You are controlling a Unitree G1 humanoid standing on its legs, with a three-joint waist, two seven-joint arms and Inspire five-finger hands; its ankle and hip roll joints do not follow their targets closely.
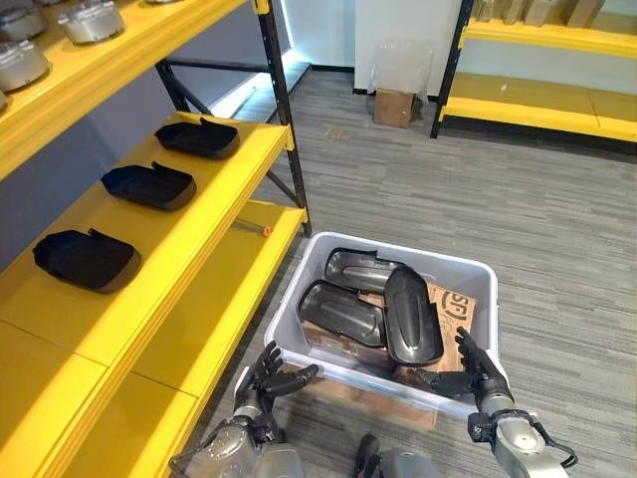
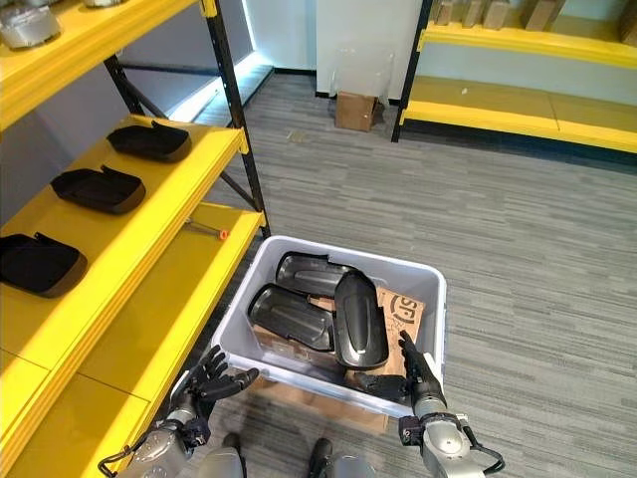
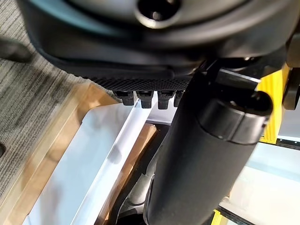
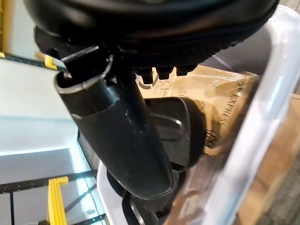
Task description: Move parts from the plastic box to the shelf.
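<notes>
A pale grey plastic box (image 1: 396, 252) stands on the floor beside the yellow shelf (image 1: 234, 169). In it lie three black shell-shaped parts: one on top (image 1: 413, 315), one to its left (image 1: 342, 312) and one behind (image 1: 358, 267), over a cardboard sheet (image 1: 453, 307). Three similar black parts (image 1: 149, 185) rest in a row on the shelf's middle level. My left hand (image 1: 275, 380) is open outside the box's near left corner. My right hand (image 1: 476, 372) is open at the near right corner, its fingers above the rim (image 4: 262, 140), close to the top part (image 4: 188, 125).
Flat cardboard (image 1: 370, 404) lies under the box. Grey metal parts (image 1: 90, 20) sit on the upper shelf level. A small orange thing (image 1: 267, 230) lies on the low level. A cardboard carton (image 1: 395, 106) and a second yellow shelf (image 1: 557, 108) stand at the back.
</notes>
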